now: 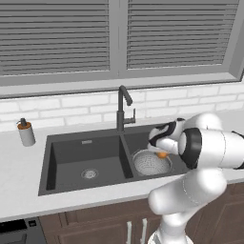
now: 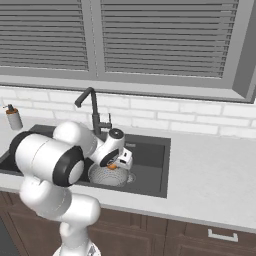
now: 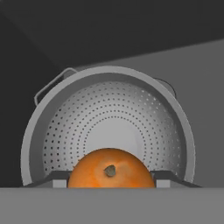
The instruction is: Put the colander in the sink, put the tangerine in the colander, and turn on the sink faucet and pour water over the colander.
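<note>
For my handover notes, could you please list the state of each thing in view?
colander: upright in the right basin of the sink
tangerine: held above the colander
claw: shut on the tangerine
sink faucet: off, no stream

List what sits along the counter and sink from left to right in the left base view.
soap dispenser → left basin drain → sink faucet → colander in the sink's right basin → tangerine held in the gripper above the colander's right side.
</note>
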Available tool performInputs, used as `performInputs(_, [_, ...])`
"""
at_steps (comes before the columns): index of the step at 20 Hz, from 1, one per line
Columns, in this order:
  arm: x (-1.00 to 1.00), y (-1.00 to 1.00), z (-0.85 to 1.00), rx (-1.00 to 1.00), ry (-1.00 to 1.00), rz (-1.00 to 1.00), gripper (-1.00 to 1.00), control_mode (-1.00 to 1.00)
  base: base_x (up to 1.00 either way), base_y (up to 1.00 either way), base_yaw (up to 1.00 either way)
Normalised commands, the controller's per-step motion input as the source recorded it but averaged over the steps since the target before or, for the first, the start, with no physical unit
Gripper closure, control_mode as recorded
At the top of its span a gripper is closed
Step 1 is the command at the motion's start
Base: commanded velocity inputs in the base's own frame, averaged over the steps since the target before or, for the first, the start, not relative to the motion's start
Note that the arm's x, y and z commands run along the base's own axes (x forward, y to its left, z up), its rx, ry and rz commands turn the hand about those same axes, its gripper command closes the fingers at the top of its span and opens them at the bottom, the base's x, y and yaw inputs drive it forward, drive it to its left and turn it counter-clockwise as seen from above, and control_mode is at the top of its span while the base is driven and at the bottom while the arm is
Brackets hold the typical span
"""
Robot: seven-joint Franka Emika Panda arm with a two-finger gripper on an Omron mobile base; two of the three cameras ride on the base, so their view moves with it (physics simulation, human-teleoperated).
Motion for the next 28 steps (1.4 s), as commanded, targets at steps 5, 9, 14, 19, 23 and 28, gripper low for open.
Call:
performInputs(5, [0.21,0.00,-0.17,0.00,0.00,0.02,1.00,-1.00,0.00,0.00,0.00])
performInputs(9, [0.01,0.00,-0.11,0.00,0.00,0.01,1.00,-1.00,0.00,0.00,0.00])
performInputs(14, [0.01,0.00,-0.12,0.00,0.00,0.01,1.00,-1.00,0.00,0.00,0.00])
performInputs(19, [0.06,0.00,-0.11,0.00,0.00,0.01,1.00,-1.00,0.00,0.00,0.00])
performInputs(23, [0.10,0.00,-0.17,0.00,0.00,0.02,1.00,-1.00,0.00,0.00,0.00])
performInputs(28, [0.08,0.00,-0.18,0.00,0.00,0.02,1.00,-1.00,0.00,0.00,0.00])
